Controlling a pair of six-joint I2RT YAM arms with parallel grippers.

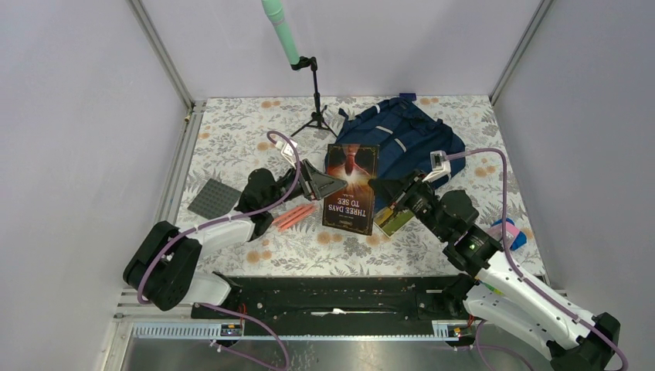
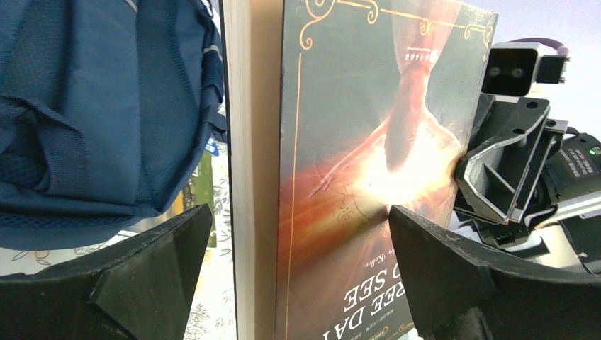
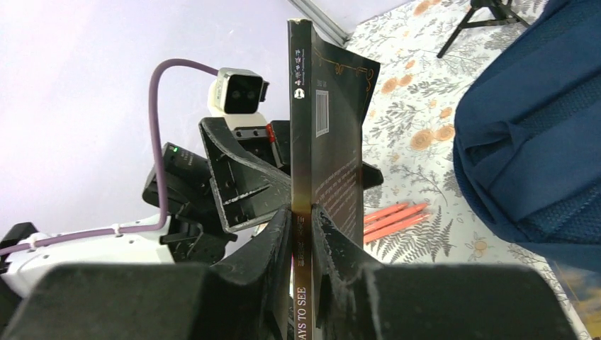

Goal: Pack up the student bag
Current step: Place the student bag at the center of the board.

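Both grippers flanked the book (image 1: 351, 189): my right gripper (image 3: 303, 212) pinched its spine, my left gripper (image 2: 298, 212) gaped wide, holding nothing. The student bag (image 1: 402, 135) slumped by the counter's (image 1: 232, 131) far edge, right of middle; soft, floppy fabric, I judged, best taken at its top handle.

The student bag (image 1: 405, 133) is a navy blue fabric backpack with pale reflective strips. It lies slumped on the floral worktop (image 1: 232, 131) at the far right, its top handle pointing toward the back wall. Whether it is zipped cannot be told.
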